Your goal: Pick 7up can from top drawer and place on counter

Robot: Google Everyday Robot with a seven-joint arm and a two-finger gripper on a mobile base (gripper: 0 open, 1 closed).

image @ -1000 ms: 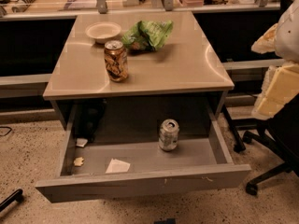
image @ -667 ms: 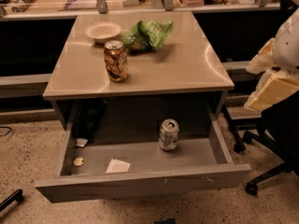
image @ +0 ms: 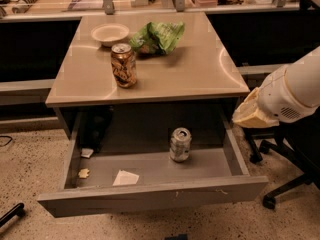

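Note:
The 7up can [image: 180, 144] stands upright on the floor of the open top drawer [image: 150, 196], right of its middle, about halfway back. The beige counter [image: 190, 66] lies above the drawer. My gripper [image: 251, 113] comes in from the right on a white arm. It hangs beside the counter's right front corner, above the drawer's right wall and to the right of the can. It touches nothing and holds nothing that I can see.
A brown-and-gold can [image: 123, 65], a white bowl [image: 110, 34] and a green bag [image: 159, 37] sit on the counter. Paper scraps [image: 125, 177] lie in the drawer. An office chair base [image: 280, 184] stands at the right. A cluttered desk [image: 75, 1] runs along the back.
My arm has moved left and down, from beside the counter's right edge toward the drawer's right wall. The cans have not moved.

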